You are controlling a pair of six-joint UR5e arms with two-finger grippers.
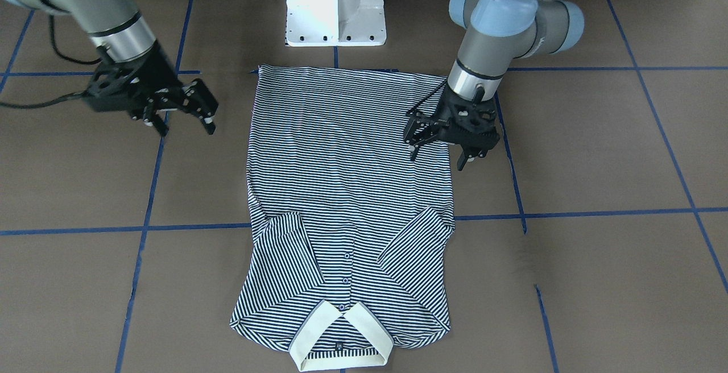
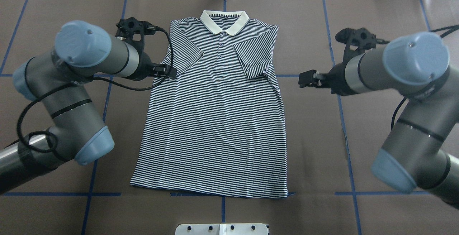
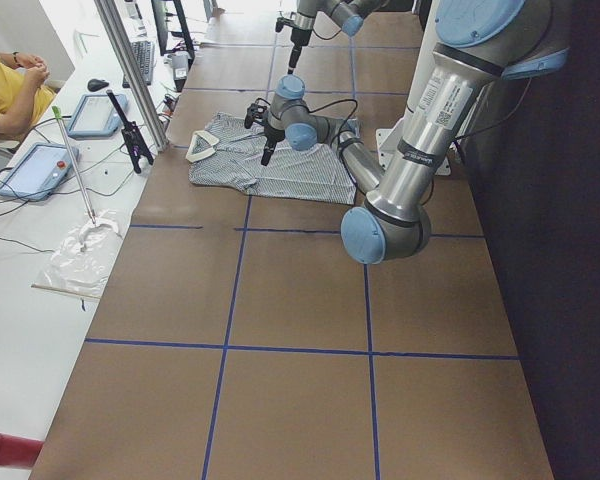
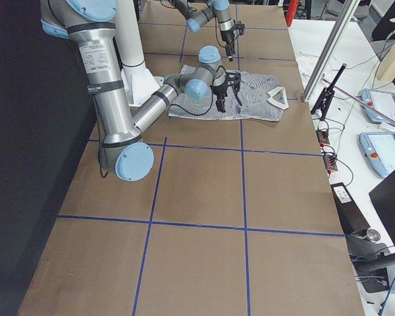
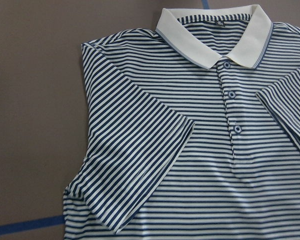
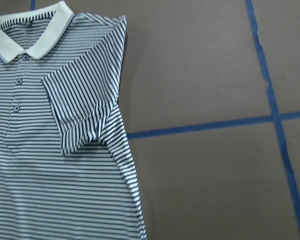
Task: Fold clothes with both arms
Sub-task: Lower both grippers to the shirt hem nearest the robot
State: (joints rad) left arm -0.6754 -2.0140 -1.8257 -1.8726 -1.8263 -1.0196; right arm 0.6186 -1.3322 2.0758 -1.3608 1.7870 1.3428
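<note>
The striped polo shirt lies flat and face up on the brown table, its cream collar on the side far from the robot. Both short sleeves are folded in over the chest. My left gripper is open and empty, hovering over the shirt's side edge at mid-body; in the overhead view it sits by the folded left sleeve. My right gripper is open and empty, over bare table well clear of the shirt's other side. Both wrist views show the shirt from above, with no fingers in view.
The white pedestal base stands just behind the shirt's hem. Blue tape lines grid the table. In the left side view an operators' bench with tablets and a seated person runs along the far table edge.
</note>
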